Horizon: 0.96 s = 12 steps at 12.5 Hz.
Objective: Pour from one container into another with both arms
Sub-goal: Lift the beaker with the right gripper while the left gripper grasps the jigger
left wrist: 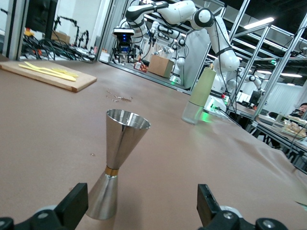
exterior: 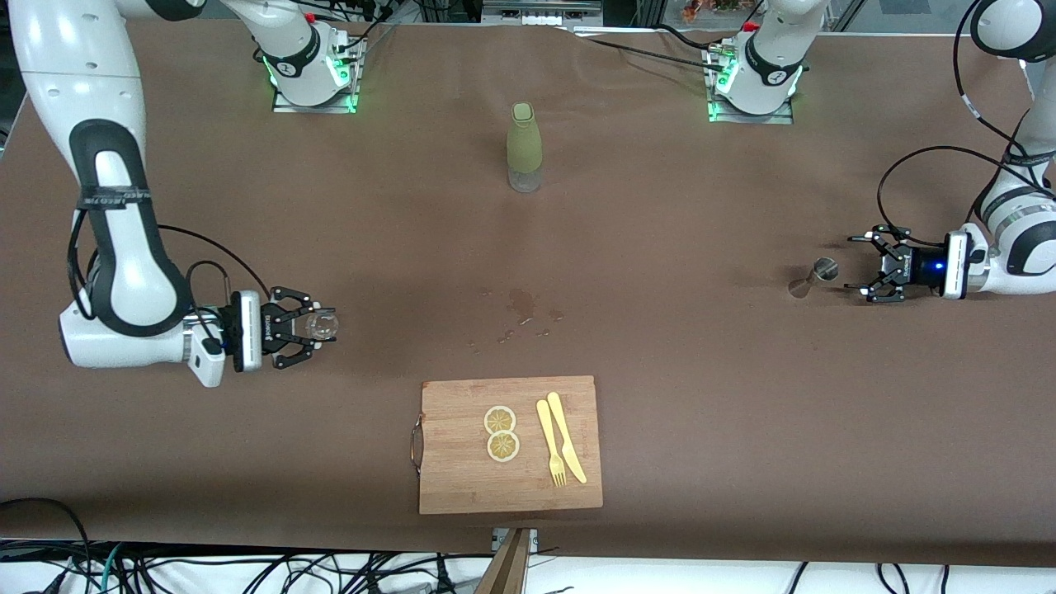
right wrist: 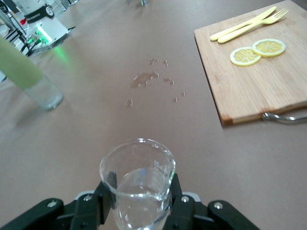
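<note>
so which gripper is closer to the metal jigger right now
Left. The left gripper is right beside the jigger, open and facing it, at the left arm's end of the table. The right gripper is at the right arm's end, shut on the glass.

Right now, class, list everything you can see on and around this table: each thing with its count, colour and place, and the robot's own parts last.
glass beaker: one, clear, held upright in the right tool, toward the right arm's end of the table
jigger: one, silver metal, standing just in front of the left tool, toward the left arm's end
bottle: one, pale green with clear base, standing mid-table between the arm bases
spilled drops: several, clear, between bottle and cutting board
cutting board: one, wooden, nearest the front camera
lemon slices: two, yellow, on the board
fork: one, yellow, on the board
knife: one, yellow, beside the fork
right tool: black, shut on the beaker
left tool: black, open, low by the jigger
</note>
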Available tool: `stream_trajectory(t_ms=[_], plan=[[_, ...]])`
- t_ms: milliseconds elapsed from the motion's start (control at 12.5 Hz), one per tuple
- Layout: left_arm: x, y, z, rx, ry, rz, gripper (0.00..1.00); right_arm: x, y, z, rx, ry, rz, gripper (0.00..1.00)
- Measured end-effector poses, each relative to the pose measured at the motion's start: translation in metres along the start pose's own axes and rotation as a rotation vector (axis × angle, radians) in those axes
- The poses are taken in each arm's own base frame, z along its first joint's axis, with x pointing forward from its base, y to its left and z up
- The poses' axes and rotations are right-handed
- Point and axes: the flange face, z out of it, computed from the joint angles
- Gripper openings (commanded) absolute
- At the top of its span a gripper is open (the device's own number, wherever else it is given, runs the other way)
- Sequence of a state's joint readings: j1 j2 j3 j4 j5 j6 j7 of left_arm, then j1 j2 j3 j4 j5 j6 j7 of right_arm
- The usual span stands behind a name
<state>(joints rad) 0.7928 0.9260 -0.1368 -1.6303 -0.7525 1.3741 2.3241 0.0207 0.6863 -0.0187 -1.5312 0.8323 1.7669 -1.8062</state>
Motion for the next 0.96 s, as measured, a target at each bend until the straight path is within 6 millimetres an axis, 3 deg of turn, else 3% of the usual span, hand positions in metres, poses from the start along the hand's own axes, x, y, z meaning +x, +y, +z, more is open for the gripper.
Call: stream_trajectory(t_ms=[320,560,720,960], plan=[[-0.011,-0.007,0.015,0.055,0.035,0.054,0.99,0.092,-0.021,0.034,-0.012,-0.122,0.120,0.20],[-0.014,-0.014,0.034,0.070,0.043,0.080,0.99,0.147,-0.041,0.067,-0.034,-0.217,0.154,0.20],[-0.017,-0.016,0.047,0.071,0.043,0.099,0.99,0.174,-0.050,0.079,-0.075,-0.245,0.179,0.20],[-0.021,-0.018,0.069,0.065,0.061,0.095,0.98,0.195,-0.057,0.094,-0.101,-0.253,0.188,0.20]])
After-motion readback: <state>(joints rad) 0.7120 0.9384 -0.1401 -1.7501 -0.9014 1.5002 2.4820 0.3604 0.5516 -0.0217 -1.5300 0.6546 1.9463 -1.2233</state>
